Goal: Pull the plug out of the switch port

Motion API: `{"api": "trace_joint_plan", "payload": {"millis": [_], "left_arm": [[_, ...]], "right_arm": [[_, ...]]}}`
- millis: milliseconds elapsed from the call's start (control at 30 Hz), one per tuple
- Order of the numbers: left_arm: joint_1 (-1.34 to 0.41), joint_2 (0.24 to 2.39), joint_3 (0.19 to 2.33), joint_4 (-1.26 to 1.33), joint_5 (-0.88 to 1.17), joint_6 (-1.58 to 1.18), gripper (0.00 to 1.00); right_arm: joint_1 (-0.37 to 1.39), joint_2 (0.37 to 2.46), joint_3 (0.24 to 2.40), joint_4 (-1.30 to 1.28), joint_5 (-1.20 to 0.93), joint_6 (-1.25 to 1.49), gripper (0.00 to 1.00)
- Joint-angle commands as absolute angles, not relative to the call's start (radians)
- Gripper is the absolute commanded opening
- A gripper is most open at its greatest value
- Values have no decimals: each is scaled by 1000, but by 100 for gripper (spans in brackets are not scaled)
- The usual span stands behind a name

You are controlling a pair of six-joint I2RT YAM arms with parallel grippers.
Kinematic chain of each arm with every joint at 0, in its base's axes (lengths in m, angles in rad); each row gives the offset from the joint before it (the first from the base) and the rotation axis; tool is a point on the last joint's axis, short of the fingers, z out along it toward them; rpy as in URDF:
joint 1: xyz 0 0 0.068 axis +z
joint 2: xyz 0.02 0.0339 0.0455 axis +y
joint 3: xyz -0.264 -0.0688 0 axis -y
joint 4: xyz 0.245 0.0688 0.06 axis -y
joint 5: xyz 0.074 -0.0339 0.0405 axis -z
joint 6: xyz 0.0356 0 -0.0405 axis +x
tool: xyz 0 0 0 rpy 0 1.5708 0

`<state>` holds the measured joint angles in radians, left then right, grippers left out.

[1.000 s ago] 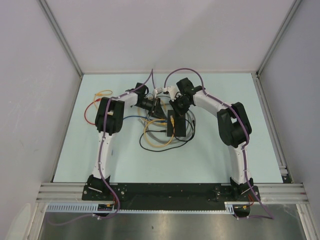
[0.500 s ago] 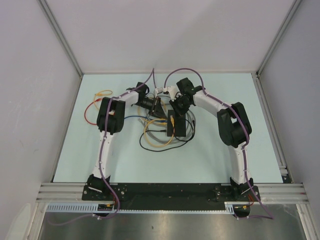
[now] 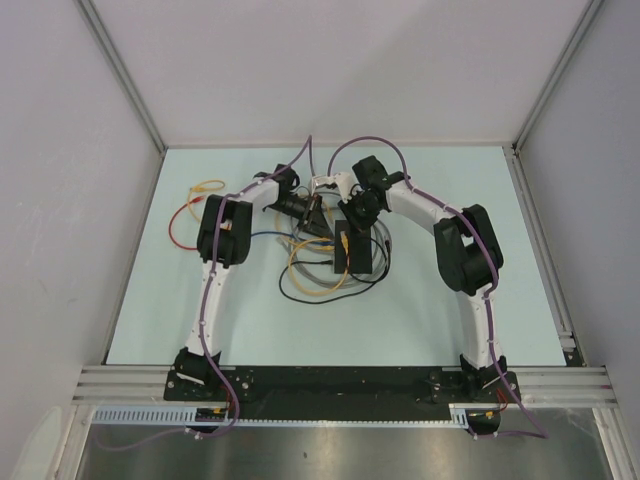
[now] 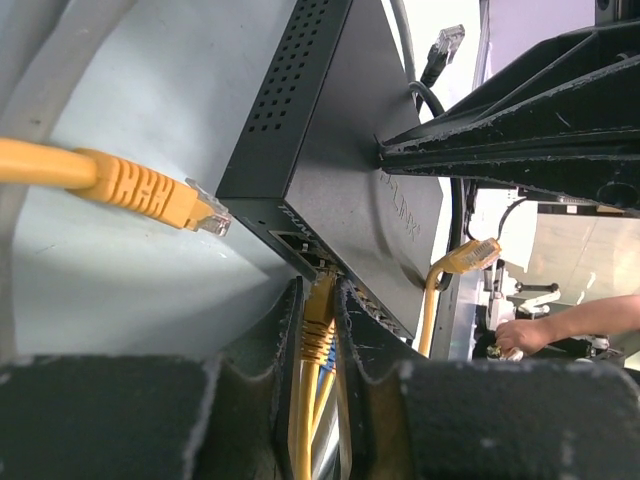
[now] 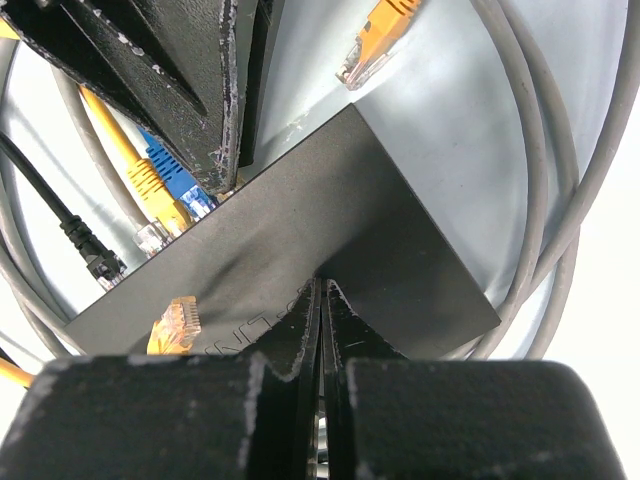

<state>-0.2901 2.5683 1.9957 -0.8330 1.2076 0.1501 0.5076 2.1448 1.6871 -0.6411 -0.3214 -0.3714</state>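
The switch (image 3: 352,252) is a flat black box among loose cables mid-table. In the left wrist view my left gripper (image 4: 320,287) is shut on a yellow plug (image 4: 319,318) that sits in a port on the switch's (image 4: 340,150) front edge, with a blue plug just behind it. My right gripper (image 5: 322,283) is shut, holding nothing, and its tips press down on the switch's top (image 5: 300,240). From above, the left gripper (image 3: 318,216) and right gripper (image 3: 349,217) meet at the switch's far end.
Loose plugs lie around: a yellow one (image 4: 160,194) left of the switch, an orange one (image 5: 375,38), a yellow one (image 5: 174,325) on the switch's top, a black one (image 5: 92,252). Grey cables (image 5: 560,170) loop on the right. An orange cable (image 3: 190,205) lies far left.
The left arm's elbow has shifted slightly to the right. The grippers and the switch stay where they were.
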Motion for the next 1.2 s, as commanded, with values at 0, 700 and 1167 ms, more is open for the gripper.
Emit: {"api": "trace_joint_plan", "payload": {"millis": [0,700,1167], "left_arm": [[-287,2551,1970,-850,1173,206,0],[-270,2614,2049,-1060,1102,310,0],[-249,2567,2141,-1114,1068,386,0]], "right_arm": [[525,2237,1620,-767,-299,-379,0],[525,2241,1626,-767,-296,-379,0],[520,2246,1626,-765,-298,-379,0]]}}
